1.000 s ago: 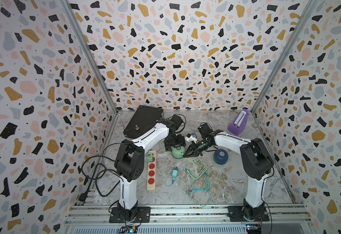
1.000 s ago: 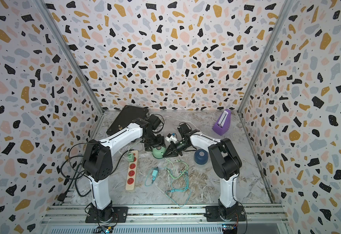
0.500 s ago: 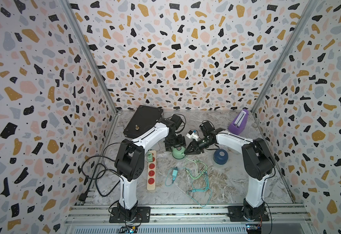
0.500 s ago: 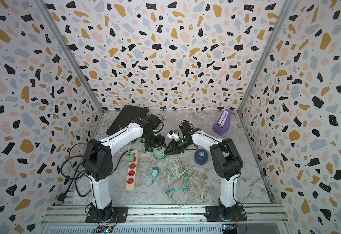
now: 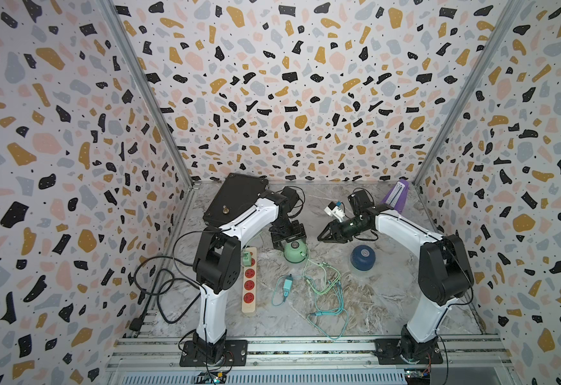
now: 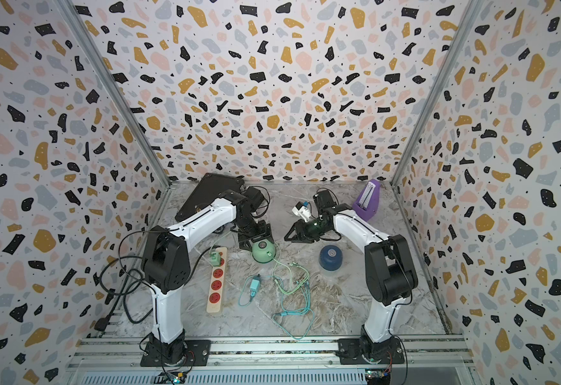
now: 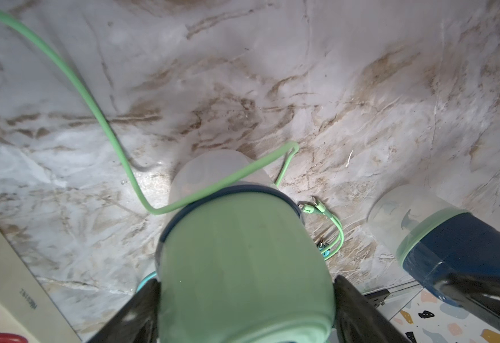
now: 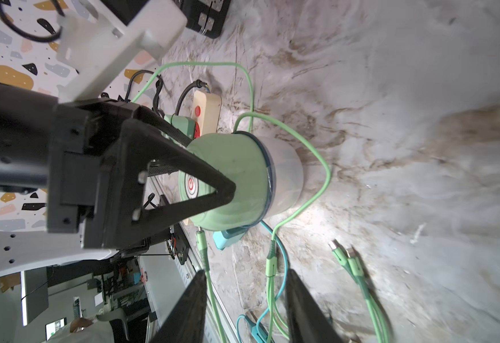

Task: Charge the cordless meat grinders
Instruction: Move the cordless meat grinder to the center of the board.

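The mint green grinder [image 5: 295, 250] [image 6: 263, 250] stands upright mid-table on its clear cup. My left gripper [image 5: 293, 242] [image 6: 257, 238] [image 7: 245, 283] is shut on its dome [image 7: 242, 267], one finger on each side. A green cable [image 8: 317, 154] loops round the grinder [image 8: 242, 178], and one cable end reaches its side; I cannot tell whether it sits in a socket. The navy blue grinder [image 5: 362, 257] [image 6: 330, 256] [image 7: 456, 246] stands free to the right. My right gripper [image 5: 320, 237] [image 6: 286, 238] [image 8: 245, 272] hovers open between the two grinders, holding nothing.
A cream power strip [image 5: 249, 283] with red sockets lies left of the grinders, with a green adapter [image 5: 246, 257] plugged into its far end. A teal adapter [image 5: 286, 286] and tangled cables [image 5: 322, 293] lie in front. At the back stand a black case [image 5: 235, 200] and a purple metronome [image 5: 397, 196].
My right gripper was shut beside the mint green grinder; it has opened and drawn back to the right. The left gripper and both grinders have stayed put.
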You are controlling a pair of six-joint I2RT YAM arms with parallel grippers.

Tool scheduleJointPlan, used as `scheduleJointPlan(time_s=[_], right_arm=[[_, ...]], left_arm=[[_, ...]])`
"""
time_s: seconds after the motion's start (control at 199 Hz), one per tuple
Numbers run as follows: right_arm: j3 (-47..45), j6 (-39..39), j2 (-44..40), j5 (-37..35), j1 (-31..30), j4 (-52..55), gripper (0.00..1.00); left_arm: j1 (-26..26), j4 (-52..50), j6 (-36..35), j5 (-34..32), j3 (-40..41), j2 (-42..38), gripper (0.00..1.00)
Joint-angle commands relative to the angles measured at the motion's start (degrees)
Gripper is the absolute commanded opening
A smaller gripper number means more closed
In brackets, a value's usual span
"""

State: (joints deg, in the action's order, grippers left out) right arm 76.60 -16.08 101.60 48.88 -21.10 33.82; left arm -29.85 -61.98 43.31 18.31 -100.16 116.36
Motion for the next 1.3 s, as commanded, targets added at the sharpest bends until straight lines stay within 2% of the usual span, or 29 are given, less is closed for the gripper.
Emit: scheduleJointPlan(time_s=[0.0,0.246,0.346,0.486,0.817,0.998,1.294], right_arm=[[-1.48,2.07,-3.52,-3.46,1.22,3.4,0.44],[-1.74,6.7,-7.61,-12.6,3.22,8.87,0.45],[-2.02,7.41,-9.51,-17.55,3.26,9.51,0.5],[-2.31,8.01,-11.21,-19.29,3.27,10.6,0.55],[-3.93,8.26,-13.95,-20.62,3.26,11.44,0.56],[-4.21,8.05,-14.42,-20.71,3.26,11.31,0.56],[-4.17,9.75,-14.59,-21.29,3.26,12.26,0.56]], left_arm=[[2.8,-1.71,2.75,-5.94,-0.15,4.1,0.6],[7.73,2.37,9.13,-5.15,-3.41,5.27,0.6],[8.2,3.03,10.55,-4.99,-4.96,6.16,0.59],[8.52,6.7,14.67,-4.32,-4.14,5.99,0.6],[8.58,10.1,21.39,-3.8,-5.35,8.22,0.62],[8.57,8.44,19.85,-4.27,-5.66,7.88,0.65],[8.36,4.42,13.35,-4.12,-6.46,6.71,0.78]])
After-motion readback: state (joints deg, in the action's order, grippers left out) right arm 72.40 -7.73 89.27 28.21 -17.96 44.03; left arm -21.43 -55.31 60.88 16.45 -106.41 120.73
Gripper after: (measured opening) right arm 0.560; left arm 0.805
